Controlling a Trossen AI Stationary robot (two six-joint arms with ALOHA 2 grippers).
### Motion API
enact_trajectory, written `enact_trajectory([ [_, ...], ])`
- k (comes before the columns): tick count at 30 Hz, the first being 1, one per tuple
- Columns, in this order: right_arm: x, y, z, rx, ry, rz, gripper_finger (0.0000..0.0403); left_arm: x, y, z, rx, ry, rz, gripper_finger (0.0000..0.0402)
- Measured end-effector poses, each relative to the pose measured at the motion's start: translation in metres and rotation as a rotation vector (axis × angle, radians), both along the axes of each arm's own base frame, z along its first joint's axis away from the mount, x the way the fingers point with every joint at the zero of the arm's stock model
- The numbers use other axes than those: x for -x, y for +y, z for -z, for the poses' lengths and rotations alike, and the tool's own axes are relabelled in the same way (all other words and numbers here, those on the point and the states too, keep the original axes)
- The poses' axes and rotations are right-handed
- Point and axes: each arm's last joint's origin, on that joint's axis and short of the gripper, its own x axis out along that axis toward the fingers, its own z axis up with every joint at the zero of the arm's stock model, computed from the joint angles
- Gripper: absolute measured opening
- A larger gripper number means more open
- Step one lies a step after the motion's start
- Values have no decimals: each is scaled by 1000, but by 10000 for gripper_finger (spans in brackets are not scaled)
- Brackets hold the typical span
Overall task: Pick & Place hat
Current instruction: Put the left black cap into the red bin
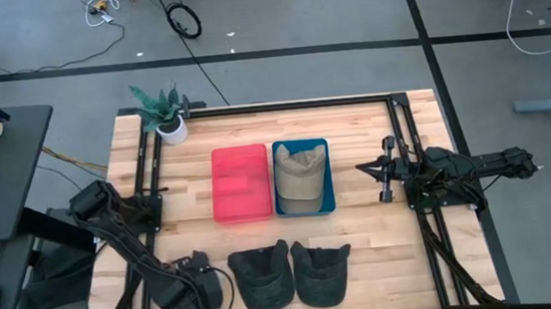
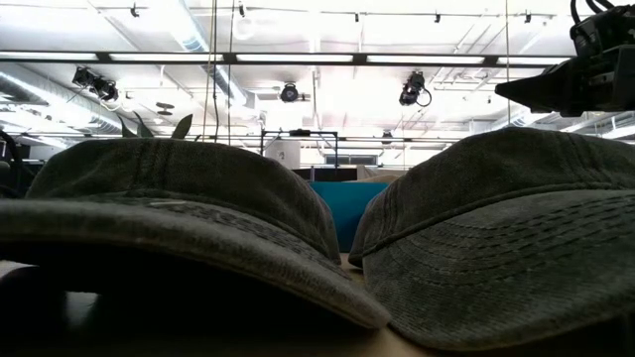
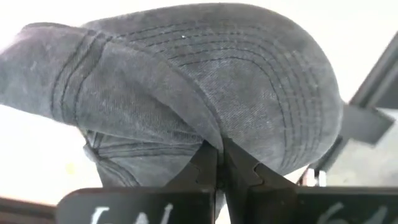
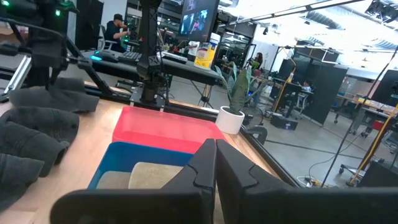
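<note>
My left gripper [image 3: 217,152] points down near the table's front left [image 1: 205,281] and is shut on a dark grey hat [image 3: 186,81]. The arm hides most of this hat from above; it shows under the arm in the right wrist view [image 4: 56,99]. Two more dark hats [image 1: 263,276] [image 1: 322,272] lie by the front edge, crowns up. A tan hat [image 1: 299,175] lies in the blue bin [image 1: 329,175], beside a red bin [image 1: 241,182]. My right gripper [image 1: 382,170] waits shut and level at the table's right. My left gripper pinches a fold of the dark grey hat's cloth [image 3: 210,138] between its two fingers, where the stitched brim meets the crown. The fingers come from above, pointing down. Whether the hat is lifted off the table I cannot tell.
A potted plant [image 1: 167,114] stands at the far left corner. Black frame rails [image 1: 251,107] run along the table's far, left and right sides. Bare wood shows between the bins and the front hats [image 1: 282,232].
</note>
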Motion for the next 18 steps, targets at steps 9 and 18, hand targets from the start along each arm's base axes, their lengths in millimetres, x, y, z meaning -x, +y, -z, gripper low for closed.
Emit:
enact_trajectory([
  [9, 0, 0, 0, 0, 0, 0, 13, -1, 9, -52, -184, 32, 161, 7],
  [18, 0, 0, 0, 0, 0, 0, 13, -29, 41, -90, -388, -64, 287, 7],
])
